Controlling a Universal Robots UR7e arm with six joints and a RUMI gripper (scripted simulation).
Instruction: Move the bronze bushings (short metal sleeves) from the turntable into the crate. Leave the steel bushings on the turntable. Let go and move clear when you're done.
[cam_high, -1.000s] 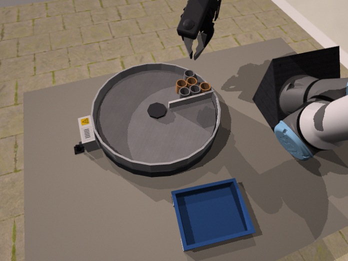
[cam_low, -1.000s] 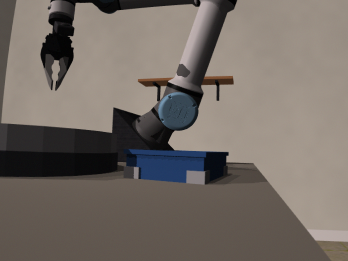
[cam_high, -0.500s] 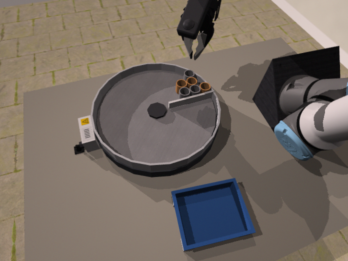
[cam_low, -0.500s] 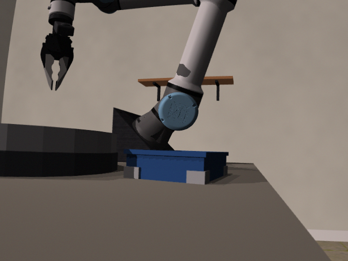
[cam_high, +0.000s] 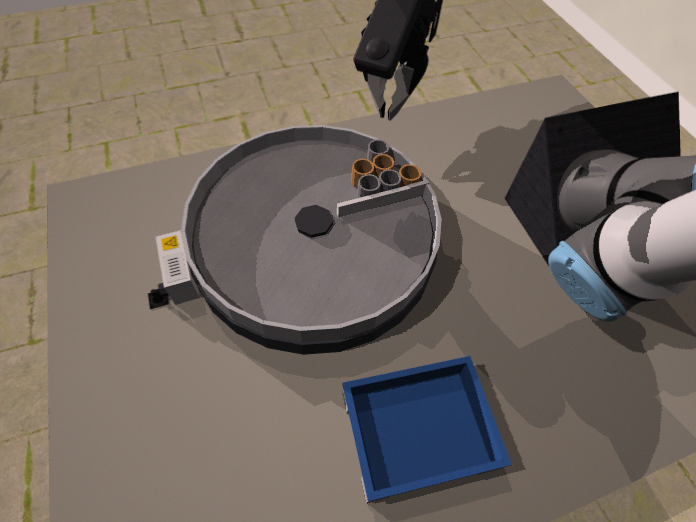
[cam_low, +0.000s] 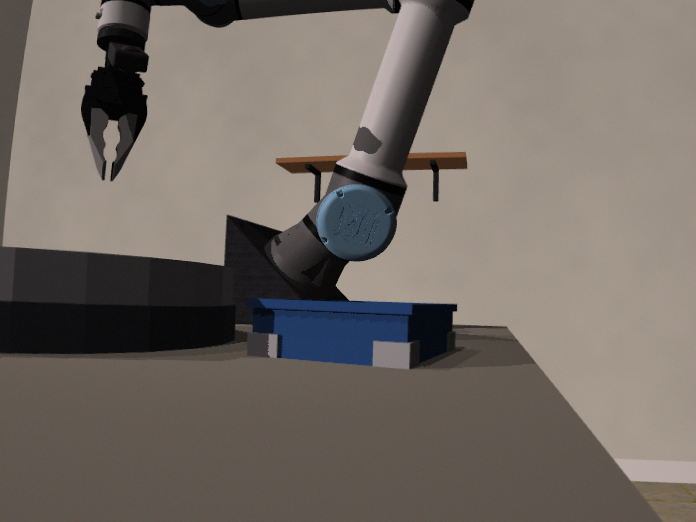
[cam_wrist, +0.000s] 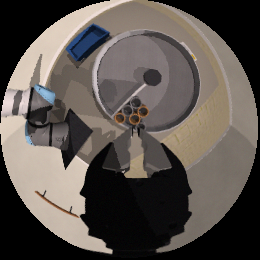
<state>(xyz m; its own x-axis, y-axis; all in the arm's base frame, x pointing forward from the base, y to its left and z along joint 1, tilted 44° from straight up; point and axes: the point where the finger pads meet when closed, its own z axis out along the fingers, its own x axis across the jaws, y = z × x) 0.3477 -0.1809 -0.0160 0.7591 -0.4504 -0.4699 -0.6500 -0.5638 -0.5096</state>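
So the tool (cam_high: 385, 116) (cam_low: 107, 178) (cam_wrist: 135, 128) is basically shut, just a sliver between the tips, holding nothing and hanging above the turntable (cam_high: 303, 336) (cam_low: 118, 280) (cam_wrist: 96, 95). Top view shows three bronze sleeves (cam_high: 409, 174) bunched with steel ones (cam_high: 368, 184) on it; the side view hides them all behind the rim.

Bushings on turntable (cam_high: 248, 311) (cam_low: 118, 280) (cam_wrist: 96, 82), by divider (cam_high: 387, 198) (cam_wrist: 131, 98); crate (cam_high: 430, 489) (cam_low: 342, 331) (cam_wrist: 80, 56) nr. turntable, on tbl. (cam_high: 140, 421) (cam_low: 314, 438) (cam_wrist: 62, 75)
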